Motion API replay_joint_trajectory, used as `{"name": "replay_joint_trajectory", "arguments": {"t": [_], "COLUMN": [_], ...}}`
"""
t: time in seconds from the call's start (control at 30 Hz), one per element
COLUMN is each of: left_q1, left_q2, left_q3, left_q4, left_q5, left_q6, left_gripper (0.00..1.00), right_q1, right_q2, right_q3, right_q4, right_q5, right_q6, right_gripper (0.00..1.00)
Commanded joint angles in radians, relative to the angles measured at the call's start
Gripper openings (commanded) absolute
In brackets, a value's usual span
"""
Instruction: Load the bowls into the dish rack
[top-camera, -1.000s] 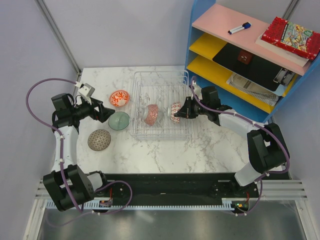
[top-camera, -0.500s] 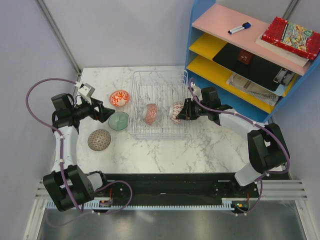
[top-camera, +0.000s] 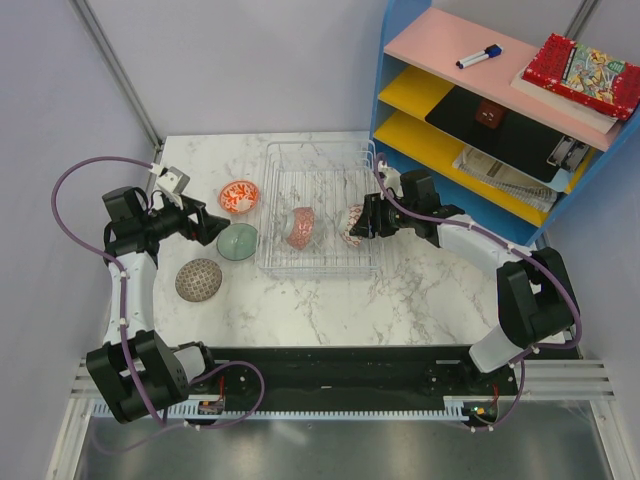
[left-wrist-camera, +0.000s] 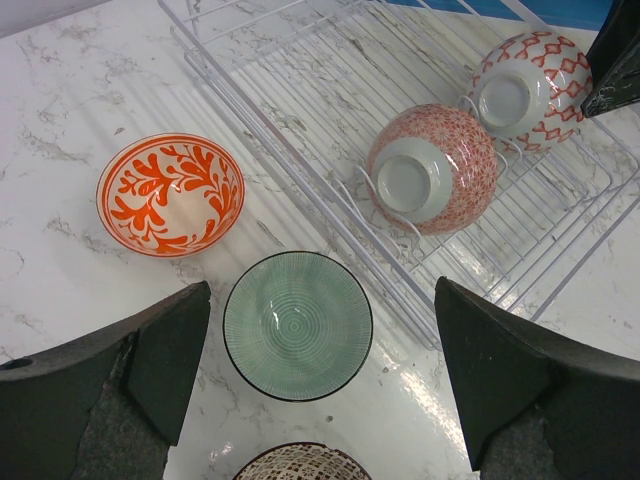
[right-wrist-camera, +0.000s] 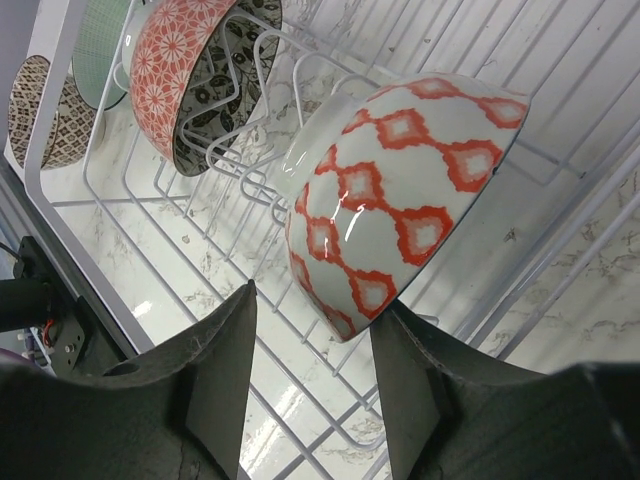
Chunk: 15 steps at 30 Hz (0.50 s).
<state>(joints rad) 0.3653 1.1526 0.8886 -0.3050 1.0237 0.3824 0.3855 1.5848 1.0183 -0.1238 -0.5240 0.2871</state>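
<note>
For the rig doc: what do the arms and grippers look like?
The left arm and right arm have white links and black joints, with purple cables looped alongside. The left gripper and right gripper have broad, matte black, wedge-shaped fingers. No markings visible.

- Top view: fixed above and behind my bases, facing down over the whole table (top-camera: 300, 300).
- Left wrist view: middle range, looking down between my left fingers (left-wrist-camera: 130, 370) at the dish rack (left-wrist-camera: 330, 90) edge.
- Right wrist view: close inside the rack; the diamond-patterned bowl (right-wrist-camera: 400, 190) shows in all three.
</note>
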Motion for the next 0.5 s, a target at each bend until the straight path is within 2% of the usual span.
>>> {"name": "replay_joint_trajectory", "arguments": {"t": [0.0,0.27,0.47], "left_q1": [0.006,0.007,0.007], "left_q2": [-0.022,-0.022,-0.025], "left_q3": [0.013,0.01,0.012], "left_q4": [0.012,0.012,0.012], "left_q5": [0.023,0.022,0.024], "left_q6": [0.001,0.001,0.0], "left_gripper": [1.0,1.0,1.0], "right_q1": [-0.01,-0.01,0.001], "right_q2": [0.012,-0.014,0.009], "right_q3": [0.002,0.025,0.095], "right_q4": [-0.115,-0.186,-0.303], "right_q5": [0.073,0.093,0.179], "right_q6": [-0.063,-0.104,-0.167], "right_gripper": [0.56,0.57,0.61]}}
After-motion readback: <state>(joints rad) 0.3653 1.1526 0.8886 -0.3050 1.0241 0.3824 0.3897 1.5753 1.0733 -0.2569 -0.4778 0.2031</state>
